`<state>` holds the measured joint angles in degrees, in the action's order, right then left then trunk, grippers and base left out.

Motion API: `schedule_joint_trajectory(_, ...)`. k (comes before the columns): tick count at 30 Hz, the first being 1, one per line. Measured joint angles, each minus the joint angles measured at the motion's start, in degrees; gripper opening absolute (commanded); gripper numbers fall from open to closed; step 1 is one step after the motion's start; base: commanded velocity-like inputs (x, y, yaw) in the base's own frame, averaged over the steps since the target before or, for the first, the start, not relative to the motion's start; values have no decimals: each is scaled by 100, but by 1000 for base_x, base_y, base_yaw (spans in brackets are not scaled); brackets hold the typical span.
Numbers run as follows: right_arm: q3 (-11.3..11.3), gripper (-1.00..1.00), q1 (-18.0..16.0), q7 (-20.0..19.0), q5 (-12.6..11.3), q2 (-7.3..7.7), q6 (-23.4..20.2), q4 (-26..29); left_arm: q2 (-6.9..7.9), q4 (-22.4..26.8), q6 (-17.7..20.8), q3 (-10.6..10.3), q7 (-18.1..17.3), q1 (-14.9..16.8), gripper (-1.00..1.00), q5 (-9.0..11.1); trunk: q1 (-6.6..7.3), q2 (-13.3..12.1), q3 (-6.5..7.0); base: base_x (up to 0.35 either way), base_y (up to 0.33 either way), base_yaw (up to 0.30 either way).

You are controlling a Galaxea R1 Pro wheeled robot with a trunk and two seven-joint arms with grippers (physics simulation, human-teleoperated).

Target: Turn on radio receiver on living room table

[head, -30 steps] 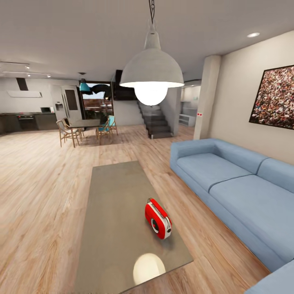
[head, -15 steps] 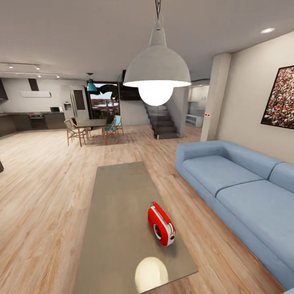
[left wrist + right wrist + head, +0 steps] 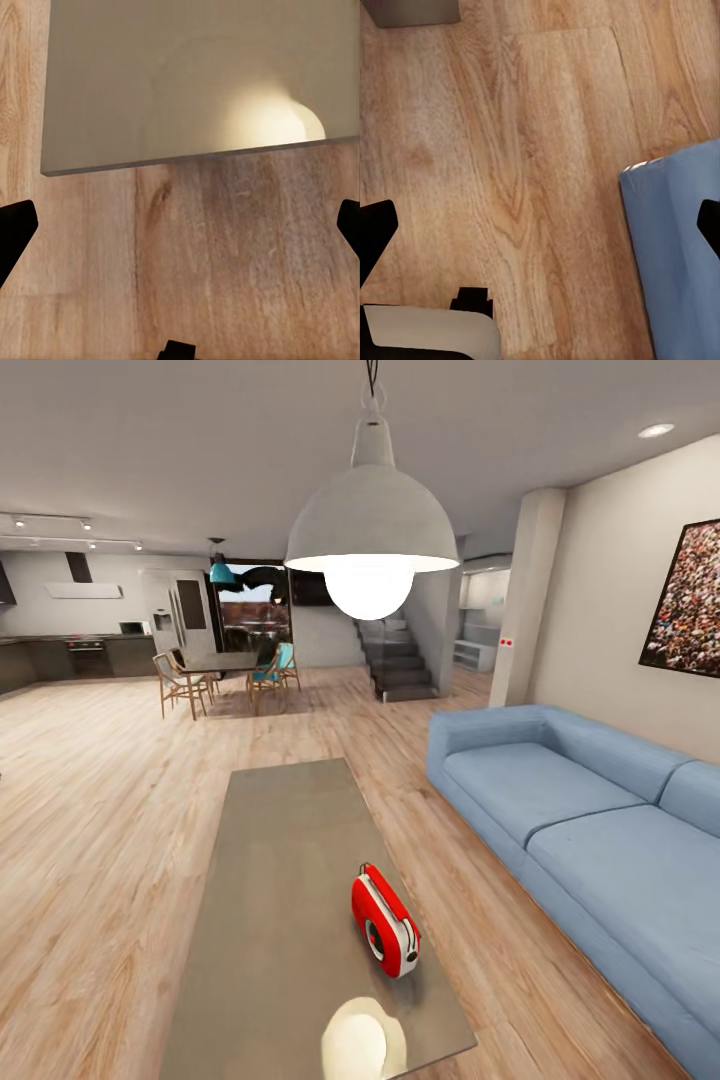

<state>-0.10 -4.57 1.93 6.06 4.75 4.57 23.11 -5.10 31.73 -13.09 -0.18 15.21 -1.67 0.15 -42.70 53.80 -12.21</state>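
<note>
**A:** Start close. What are the arms doing?

**B:** The left gripper (image 3: 180,225) hangs over the light wood plank floor (image 3: 225,262), its two black fingertips (image 3: 15,229) at opposite edges of the wrist picture, so the jaws stand wide with nothing between them. Just past them lies the near edge of the long low coffee table with the grey glossy top (image 3: 112,82), a pale round glare on it. The right gripper (image 3: 540,225) is spread just as wide and empty, over bare planks, with a corner of the blue sectional sofa (image 3: 682,262) beside one fingertip and a corner of the table at the far edge of that picture.

**A:** And the radio?

**B:** From the head camera, the small red rounded-corner radio receiver with the white side band (image 3: 385,920) stands upright on the table (image 3: 270,860), toward its near end at about 6 o'clock, close to the table's 3 o'clock edge. Its round dark dial faces roughly 8 o'clock and a thin wire handle runs along its top. Neither gripper touches it.

**A:** Beyond that?

**B:** The sofa (image 3: 580,810) runs along 3 o'clock under a speckled framed picture (image 3: 690,600). A white dome pendant lamp (image 3: 370,530) hangs lit at 12 o'clock. Farther off, at 11 o'clock, a dark dining table with wooden chairs (image 3: 215,675) stands before a window; a grey staircase (image 3: 400,660) rises behind the lamp.
</note>
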Motion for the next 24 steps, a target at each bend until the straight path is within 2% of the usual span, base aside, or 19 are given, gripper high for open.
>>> schedule_joint_trajectory(6, 1, 100, 0, 0, 0, 0, 0, 1, 0, 0, -1, 0, 0, 0, 100, 2, 0, 0, 0, 1, -2, 37)
schedule_joint_trajectory(20, -8, 100, 0, 0, -7, 0, 0, -1, 0, 0, -8, 0, -7, 0, 100, -1, 0, 0, 0, 0, 0, 275)
schedule_joint_trajectory(24, -8, 100, 0, 0, -9, 0, 0, -1, 0, 0, -8, 0, -9, 0, 100, -1, 0, 0, 0, 0, 0, 137)
